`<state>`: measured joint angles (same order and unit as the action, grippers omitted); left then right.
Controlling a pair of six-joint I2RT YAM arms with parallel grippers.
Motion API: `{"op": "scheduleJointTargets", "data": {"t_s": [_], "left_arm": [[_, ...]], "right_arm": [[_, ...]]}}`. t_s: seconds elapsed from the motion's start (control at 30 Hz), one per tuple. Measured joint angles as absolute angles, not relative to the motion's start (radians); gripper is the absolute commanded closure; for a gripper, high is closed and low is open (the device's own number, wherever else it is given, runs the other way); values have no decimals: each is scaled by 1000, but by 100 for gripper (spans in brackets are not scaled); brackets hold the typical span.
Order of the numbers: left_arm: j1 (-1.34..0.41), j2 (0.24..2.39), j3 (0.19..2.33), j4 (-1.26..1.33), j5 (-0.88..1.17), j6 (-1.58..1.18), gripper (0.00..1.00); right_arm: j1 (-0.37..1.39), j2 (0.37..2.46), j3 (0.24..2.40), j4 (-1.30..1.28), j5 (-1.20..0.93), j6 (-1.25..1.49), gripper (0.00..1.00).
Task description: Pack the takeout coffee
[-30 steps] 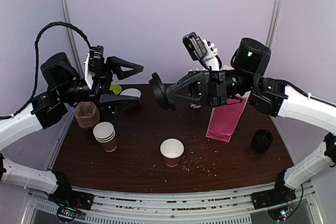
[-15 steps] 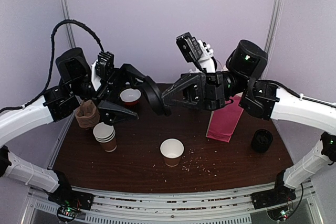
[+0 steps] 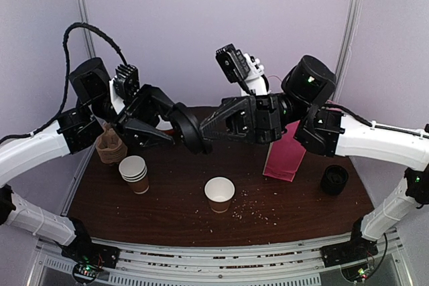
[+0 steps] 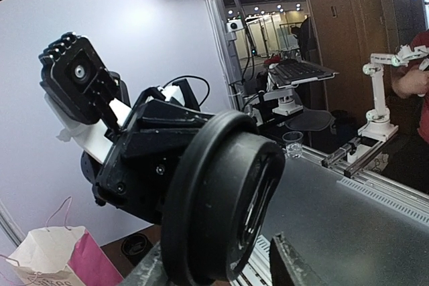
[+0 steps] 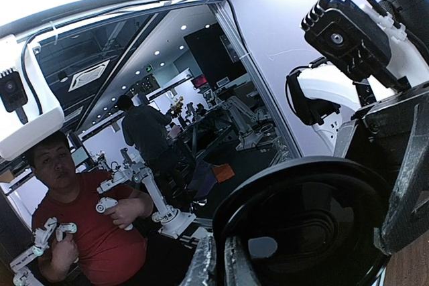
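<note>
**Black up top, brown and pink below**

My left gripper (image 3: 175,123) and right gripper (image 3: 204,125) are matt black, and so is the lid (image 3: 190,128). My left arm (image 3: 27,152) and right arm (image 3: 382,142) are white with black joints. The table (image 3: 301,205) is dark brown wood grain, flecked with pale crumbs. The stack of cups (image 3: 135,177) is brown outside and white inside, and the single cup (image 3: 219,195) has the same colours. The sleeves (image 3: 110,147) are ribbed tan. The stack of lids (image 3: 334,180) is all black. The bag (image 3: 285,155) is magenta, and my left wrist view shows a white panel on it. The wall (image 3: 188,31) is pale lilac.
</note>
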<state>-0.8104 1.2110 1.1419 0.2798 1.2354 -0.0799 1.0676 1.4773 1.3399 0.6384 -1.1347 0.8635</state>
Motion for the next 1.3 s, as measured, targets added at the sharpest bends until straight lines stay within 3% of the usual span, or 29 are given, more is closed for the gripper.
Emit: {"op": "scheduleJointTargets", "data": {"t_s": [0.13, 0.23, 0.43, 0.67, 0.8, 1.03, 1.3], "left_arm": [[-811, 1212, 1148, 295, 1243, -89, 37], [-812, 1212, 1154, 303, 1249, -96, 36], [-818, 1227, 1158, 324, 1261, -105, 51], [-820, 1236, 1158, 331, 1280, -111, 76], [-825, 1235, 1158, 333, 1305, -112, 83], [-826, 1231, 1156, 334, 1298, -109, 86], [-826, 1206, 1147, 268, 1239, -67, 89]], "right_arm": [[1074, 1483, 1340, 662, -1135, 877, 100], [1079, 1489, 1340, 672, -1136, 889, 100], [1089, 1508, 1340, 688, -1139, 899, 100], [1089, 1515, 1340, 695, -1139, 898, 100], [1089, 1515, 1340, 703, -1147, 902, 100], [1088, 1514, 1341, 680, -1150, 883, 53], [1071, 1451, 1345, 515, -1115, 751, 30]]}}
